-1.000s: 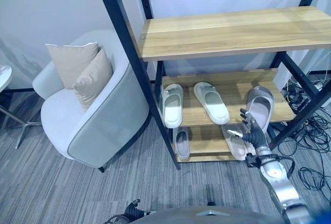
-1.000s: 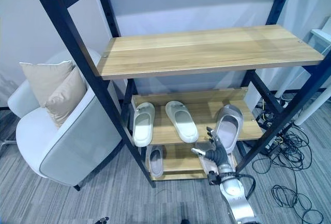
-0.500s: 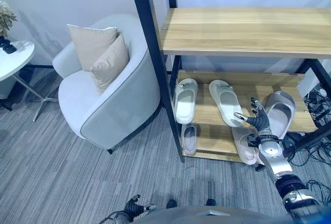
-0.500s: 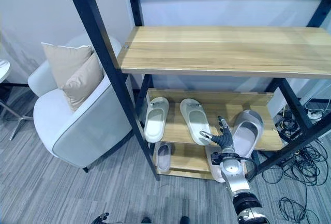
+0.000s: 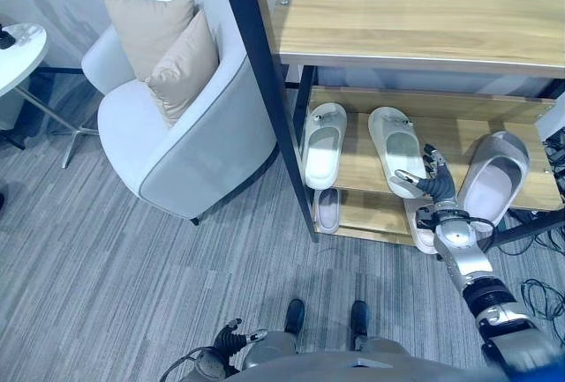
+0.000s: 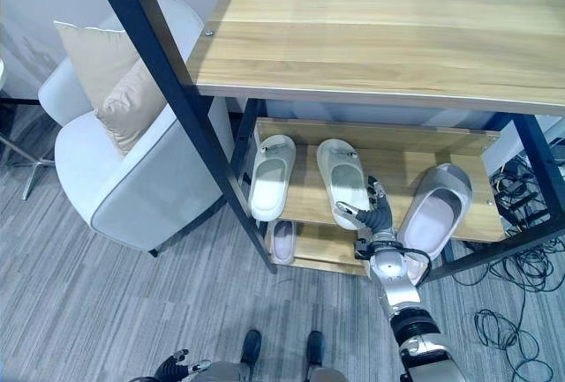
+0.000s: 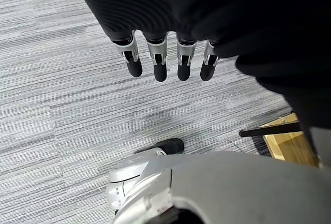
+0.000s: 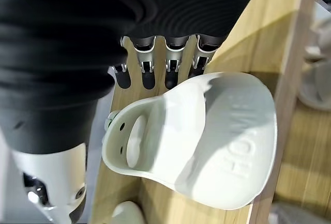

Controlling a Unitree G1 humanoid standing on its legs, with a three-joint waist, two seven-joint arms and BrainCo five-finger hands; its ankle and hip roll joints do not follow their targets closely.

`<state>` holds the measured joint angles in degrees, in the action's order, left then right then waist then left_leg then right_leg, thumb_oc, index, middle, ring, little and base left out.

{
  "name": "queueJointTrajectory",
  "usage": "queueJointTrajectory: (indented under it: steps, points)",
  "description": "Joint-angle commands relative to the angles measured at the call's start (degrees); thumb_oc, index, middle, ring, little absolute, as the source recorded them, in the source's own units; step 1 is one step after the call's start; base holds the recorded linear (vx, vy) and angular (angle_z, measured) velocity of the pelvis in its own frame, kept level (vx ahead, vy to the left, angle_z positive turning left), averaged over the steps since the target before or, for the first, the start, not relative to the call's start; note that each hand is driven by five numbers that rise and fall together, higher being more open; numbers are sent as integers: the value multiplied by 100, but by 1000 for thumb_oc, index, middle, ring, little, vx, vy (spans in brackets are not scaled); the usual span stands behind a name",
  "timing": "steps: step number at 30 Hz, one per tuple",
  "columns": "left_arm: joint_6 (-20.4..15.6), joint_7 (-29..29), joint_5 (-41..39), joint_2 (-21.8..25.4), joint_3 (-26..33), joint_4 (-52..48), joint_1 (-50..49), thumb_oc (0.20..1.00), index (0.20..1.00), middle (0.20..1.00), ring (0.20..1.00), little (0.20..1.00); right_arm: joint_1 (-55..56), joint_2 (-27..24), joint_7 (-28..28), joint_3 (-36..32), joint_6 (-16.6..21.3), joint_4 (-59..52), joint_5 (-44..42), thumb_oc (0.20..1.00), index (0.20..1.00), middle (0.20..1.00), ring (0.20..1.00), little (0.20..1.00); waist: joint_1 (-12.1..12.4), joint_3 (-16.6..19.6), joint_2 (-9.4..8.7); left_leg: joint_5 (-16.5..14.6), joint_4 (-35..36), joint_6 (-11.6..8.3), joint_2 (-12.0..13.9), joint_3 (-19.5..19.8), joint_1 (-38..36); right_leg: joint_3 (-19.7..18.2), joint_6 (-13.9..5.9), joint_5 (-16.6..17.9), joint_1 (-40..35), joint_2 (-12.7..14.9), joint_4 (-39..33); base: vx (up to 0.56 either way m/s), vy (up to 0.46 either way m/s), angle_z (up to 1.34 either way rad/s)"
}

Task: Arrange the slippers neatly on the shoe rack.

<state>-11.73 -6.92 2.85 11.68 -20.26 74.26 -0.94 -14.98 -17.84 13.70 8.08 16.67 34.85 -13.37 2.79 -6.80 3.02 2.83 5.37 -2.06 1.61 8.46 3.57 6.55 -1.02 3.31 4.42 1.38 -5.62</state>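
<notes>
Six slippers (image 5: pixel 322 146) on shoe rack (image 5: pixel 415 20), right hand (image 5: pixel 436 186) fingers spread, left hand (image 7: pixel 165 58) relaxed

Bright, even room light is falling from overhead, and the top board of the shoe rack (image 5: pixel 424 11) is throwing soft shade over the lower shelves toward six o'clock, while the armchair (image 5: pixel 177 135) is casting only a faint shadow on the carpet (image 5: pixel 106 267). Up close at the wrists, the dark ribbed covers are blurring out of focus, and the white slipper (image 8: pixel 207 136) is catching a pale sheen.
</notes>
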Motion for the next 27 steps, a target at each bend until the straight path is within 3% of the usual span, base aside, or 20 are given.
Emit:
queueJointTrajectory:
  steps: [1, 7, 15, 21, 23, 27]
  points:
    - [-1, -85, -6, -340, -332, 363, 181, 1000, 1000, 1000, 1000, 1000, 173, -9, -80, 57, 135, -190, -200, 1000, 1000, 1000, 1000, 1000, 119, 45, -243, -434, -37, 56, -196, 209, -234, -2, -604, -388, -483, 387, 62, 35, 11, -1]
    - [-8, -117, 49, -345, -408, 265, 220, 1000, 1000, 1000, 1000, 1000, 173, 15, -77, 153, 127, -330, -139, 1000, 1000, 1000, 1000, 1000, 153, 33, -266, -444, -37, 60, -206, 233, -208, 44, -624, -401, -457, 408, 62, -1, 2, 1]
    - [-26, -233, 79, -328, -396, 297, 181, 1000, 1000, 1000, 1000, 1000, -49, -2, 687, -435, 290, -357, 87, 1000, 1000, 1000, 1000, 1000, 226, -16, -202, -431, -37, 59, -230, 305, -110, 87, -634, -410, -397, 420, 62, -2, 10, 3]
    - [-3, -235, 34, -337, -435, 328, 174, 1000, 1000, 1000, 1000, 1000, -247, -26, 648, -377, 253, -166, -92, 1000, 1000, 1000, 1000, 1000, 288, -20, -202, -402, -37, 52, -235, 325, -13, 117, -632, -405, -318, 419, 62, -1, 5, 7]
    - [-1, -228, -43, -345, -453, 333, 193, 1000, 1000, 1000, 1000, 1000, -360, 100, 522, -379, 312, 5, -586, 1000, 1000, 1000, 1000, 1000, 305, -41, -202, -379, -37, 41, -239, 338, 36, 142, -631, -393, -274, 423, 62, 6, 4, 2]
    - [-43, -273, -101, -263, -322, 273, 251, 1000, 1000, 1000, 1000, 1000, -436, -177, 468, -151, 215, 6, -42, 1000, 1000, 1000, 1000, 1000, 359, -57, -229, -347, -37, 19, -247, 373, 123, 213, -642, -384, -214, 434, 62, 2, -3, 8]
